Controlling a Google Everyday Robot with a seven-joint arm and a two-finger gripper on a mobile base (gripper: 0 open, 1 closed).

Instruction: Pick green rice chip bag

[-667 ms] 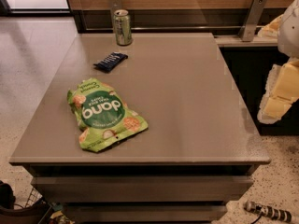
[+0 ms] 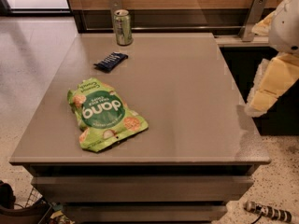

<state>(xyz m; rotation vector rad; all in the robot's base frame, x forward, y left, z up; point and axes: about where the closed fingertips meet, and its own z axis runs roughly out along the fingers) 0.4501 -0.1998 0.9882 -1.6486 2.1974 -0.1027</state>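
Green rice chip bag (image 2: 105,114): laid flat on table (image 2: 187,101). Gripper (image 2: 268,85): held off table edge, well apart; fully open. Risk judged: flat pouch pushed, not pinched.

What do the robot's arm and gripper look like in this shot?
The arm shows as a smooth, rounded white shell. Below it is the gripper, at the right edge of the view just off the table's right side. It is made of blocky pale-yellow pieces with cream-white edging. No cables or lettering are visible on either.
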